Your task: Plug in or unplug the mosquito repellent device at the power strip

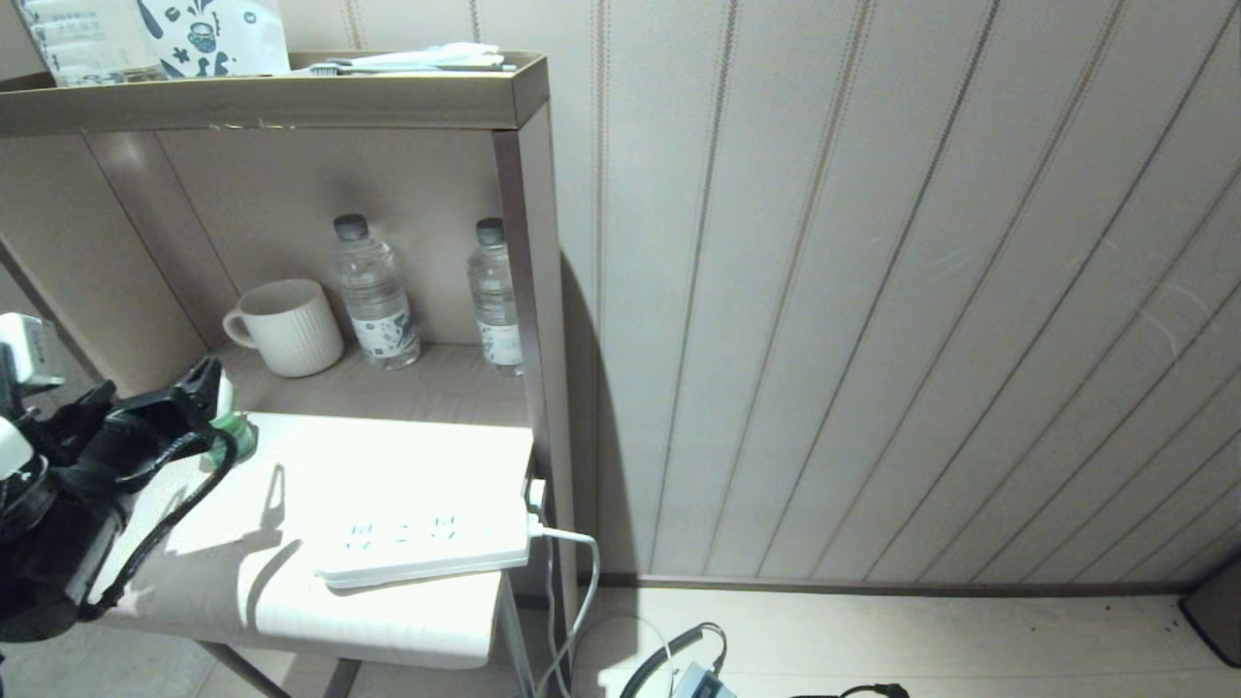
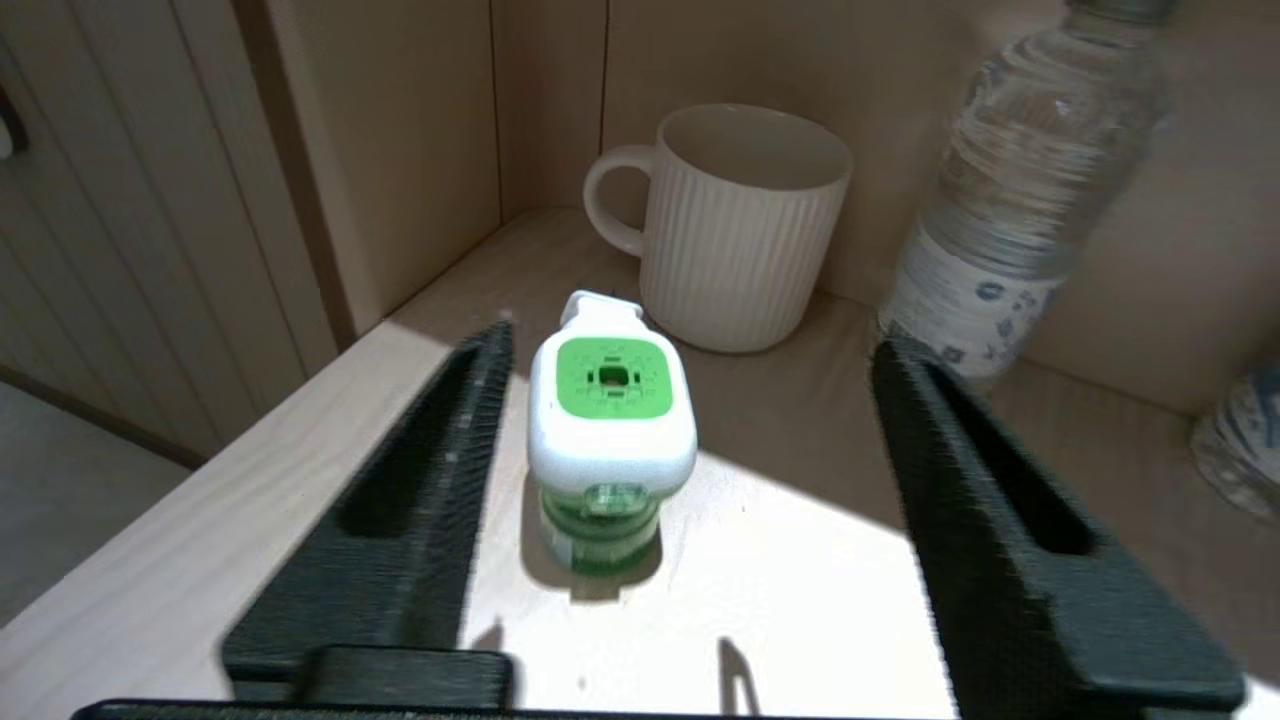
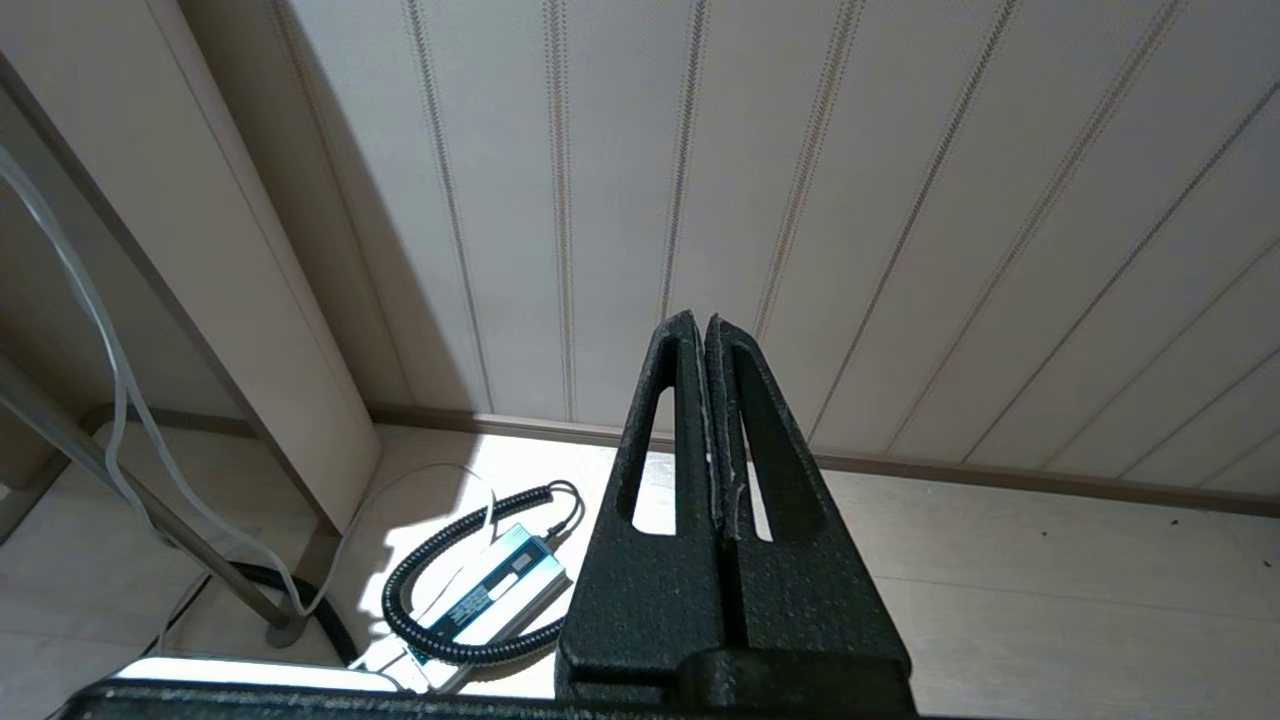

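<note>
The mosquito repellent device (image 2: 611, 420) stands upright on the shelf board, white head with a green top and a green bottle under it, its plug end toward the mug. My left gripper (image 2: 692, 345) is open around it, and the device sits nearer one finger (image 2: 440, 450) with a gap on both sides. In the head view the device (image 1: 233, 431) peeks out behind that gripper (image 1: 208, 397) at the far left. The power strip (image 1: 427, 548) lies flat at the board's front right, its sockets empty. My right gripper (image 3: 703, 322) hangs shut over the floor.
A ribbed cream mug (image 2: 745, 225) and a water bottle (image 2: 1020, 190) stand just behind the device; another bottle (image 1: 496, 301) is by the shelf post (image 1: 533, 291). The strip's white cord (image 1: 572, 582) drops to the floor, where a charger with coiled cable (image 3: 480, 590) lies.
</note>
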Robot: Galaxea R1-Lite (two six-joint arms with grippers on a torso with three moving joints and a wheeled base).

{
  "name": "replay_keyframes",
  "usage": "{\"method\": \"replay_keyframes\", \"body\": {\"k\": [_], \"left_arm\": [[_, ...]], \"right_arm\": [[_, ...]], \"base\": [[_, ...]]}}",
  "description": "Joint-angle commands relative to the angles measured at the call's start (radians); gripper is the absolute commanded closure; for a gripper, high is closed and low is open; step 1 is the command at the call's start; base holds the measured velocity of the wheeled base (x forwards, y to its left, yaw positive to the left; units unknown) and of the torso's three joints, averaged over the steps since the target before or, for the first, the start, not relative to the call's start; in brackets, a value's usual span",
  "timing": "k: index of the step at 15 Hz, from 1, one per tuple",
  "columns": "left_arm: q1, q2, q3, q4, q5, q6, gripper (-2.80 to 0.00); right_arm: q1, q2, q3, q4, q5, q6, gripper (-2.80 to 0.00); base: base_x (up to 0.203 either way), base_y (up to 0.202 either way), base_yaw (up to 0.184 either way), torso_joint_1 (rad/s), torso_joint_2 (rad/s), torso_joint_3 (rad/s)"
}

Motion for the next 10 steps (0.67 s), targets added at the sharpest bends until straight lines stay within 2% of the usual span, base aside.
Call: {"method": "replay_keyframes", "body": {"k": [1,3,5,8,10], "left_arm": [[-0.007,-0.227,0.018,0.116,-0.005,0.002,0.00],[-0.008,-0.389,0.024,0.268,-0.011,0.020,0.00],[-0.001,-0.603,0.017,0.512,-0.026,0.040,0.00],[0.044,-0.909,-0.003,0.872,-0.110,0.056,0.00],[0.097,-1.080,0.016,1.032,-0.171,0.074,0.00]], "right_arm": [[0.001,0.001,0.000,0.001,0.001,0.000,0.00],[0.000,0.001,0.000,0.001,0.001,0.000,0.00],[-0.001,0.001,0.000,0.001,0.000,0.000,0.00],[0.001,0.001,0.000,0.001,0.001,0.000,0.00],[0.001,0.001,0.000,0.001,0.001,0.000,0.00]], "base": [[0.000,0.000,0.000,0.000,0.00,0.000],[0.000,0.000,0.000,0.000,0.00,0.000],[0.000,0.000,0.000,0.000,0.00,0.000],[0.000,0.000,0.000,0.000,0.00,0.000],[0.000,0.000,0.000,0.000,0.00,0.000]]}}
